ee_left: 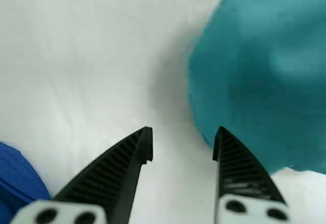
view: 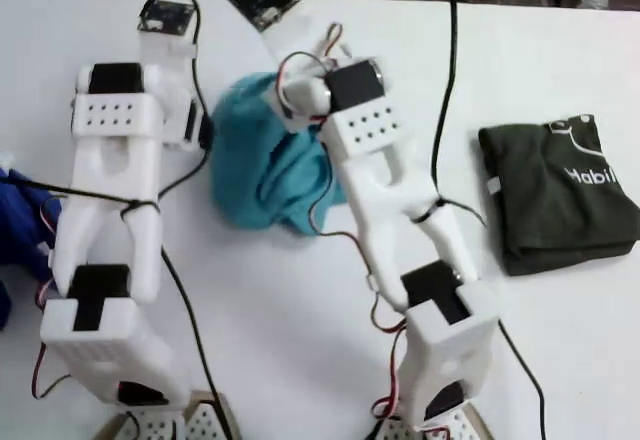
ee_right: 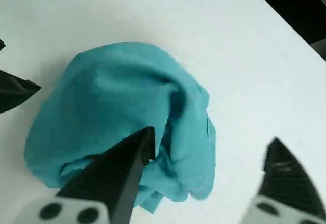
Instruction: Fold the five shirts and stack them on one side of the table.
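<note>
Where the right arm crosses, the teal shirt is half hidden.

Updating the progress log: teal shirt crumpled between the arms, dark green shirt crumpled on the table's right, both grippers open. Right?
No: the high view shows the dark green shirt folded, not crumpled. The teal shirt is crumpled, and the left gripper and right gripper are open.

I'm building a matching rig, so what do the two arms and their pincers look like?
The left arm and right arm have white, blocky plastic shells with black motor blocks, hole-grid panels, black cables and thin red wires. The left pincer and right pincer have black pointed fingers on white bases with round holes.
</note>
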Motion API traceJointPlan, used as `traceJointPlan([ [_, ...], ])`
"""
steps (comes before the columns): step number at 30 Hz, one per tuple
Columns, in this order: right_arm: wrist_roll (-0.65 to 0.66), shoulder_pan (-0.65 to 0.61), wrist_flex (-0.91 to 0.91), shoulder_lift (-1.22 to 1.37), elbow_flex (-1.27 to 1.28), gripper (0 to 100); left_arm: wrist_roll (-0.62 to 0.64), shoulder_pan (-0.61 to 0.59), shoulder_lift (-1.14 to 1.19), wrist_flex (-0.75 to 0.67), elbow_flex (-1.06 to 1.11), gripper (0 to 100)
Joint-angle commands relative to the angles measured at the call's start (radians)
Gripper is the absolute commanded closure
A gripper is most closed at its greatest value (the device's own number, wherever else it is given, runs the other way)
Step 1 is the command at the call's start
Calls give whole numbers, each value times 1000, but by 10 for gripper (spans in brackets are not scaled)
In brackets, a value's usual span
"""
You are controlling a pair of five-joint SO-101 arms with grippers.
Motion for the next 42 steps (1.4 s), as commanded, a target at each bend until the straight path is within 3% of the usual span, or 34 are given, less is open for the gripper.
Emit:
traceJointPlan([
  [1, -3, 84, 8, -96, -11, 527, 11, 0, -58, 11, -1, 783],
  [5, -3, 171, 58, -107, -5, 527, 11, 52, -58, -46, 67, 783],
  [12, -3, 243, 64, -27, 147, 527, 5, 247, -61, -262, 205, 782],
  [21, -46, 302, 21, 27, 166, 527, 8, 282, -66, -506, 200, 761],
  [25, -184, 349, -5, 74, 183, 527, 11, 284, -78, -511, 170, 696],
  [29, -351, 361, -36, 196, 255, 527, 11, 304, -98, -479, 85, 695],
  [35, -299, 331, -189, 325, 328, 527, 3, 417, -49, -485, 35, 692],
  [42, -299, 337, -237, 309, 359, 527, -49, 408, 169, -572, 28, 696],
])
